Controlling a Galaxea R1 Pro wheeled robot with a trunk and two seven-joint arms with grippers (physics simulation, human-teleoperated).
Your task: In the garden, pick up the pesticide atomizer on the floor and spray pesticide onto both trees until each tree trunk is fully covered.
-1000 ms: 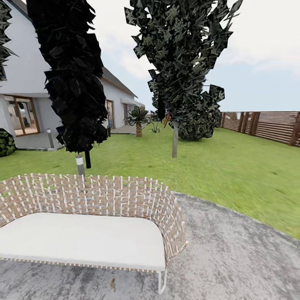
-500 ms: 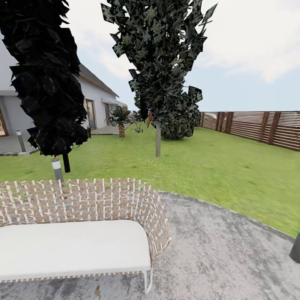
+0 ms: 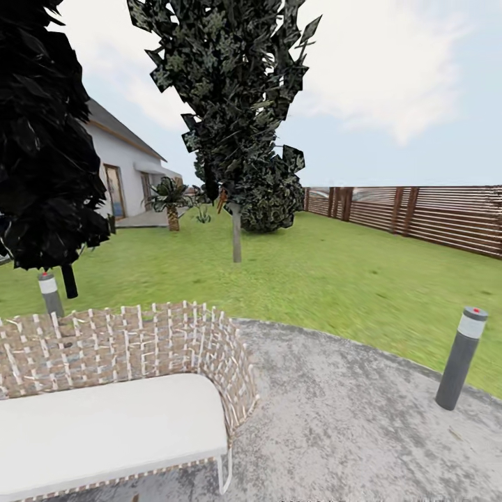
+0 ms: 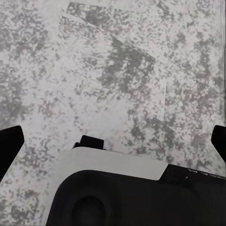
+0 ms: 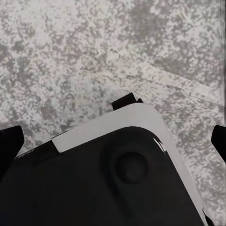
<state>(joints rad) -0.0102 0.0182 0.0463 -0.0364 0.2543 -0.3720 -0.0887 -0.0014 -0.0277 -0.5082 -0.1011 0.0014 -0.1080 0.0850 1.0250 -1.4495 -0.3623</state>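
The whole head view has slid sideways since the earlier pictures: the camera has turned to the right, so the bench, trees and house sit further left, and a grey lamp post with a red-dotted cap now stands at the right rim of the grey paved patch, where half a second ago only its dark foot showed. The one tree with a bare trunk stands out on the lawn, well beyond the paving; its trunk is upright, long axis vertical, pale grey-brown, with dark ragged foliage above. A round dark bush sits just behind it. At the left a narrow black cypress-like tree hangs over a second lamp post. Between the camera and the lawn stands a woven-backed bench with a white seat, curving across the near left. A slatted wooden fence runs along the right; a white house and a small palm lie far left. Both wrist views look down at mottled grey paving over the robot's dark and white body; dark finger tips show at the edges, but I cannot tell how wide either pair of jaws stands
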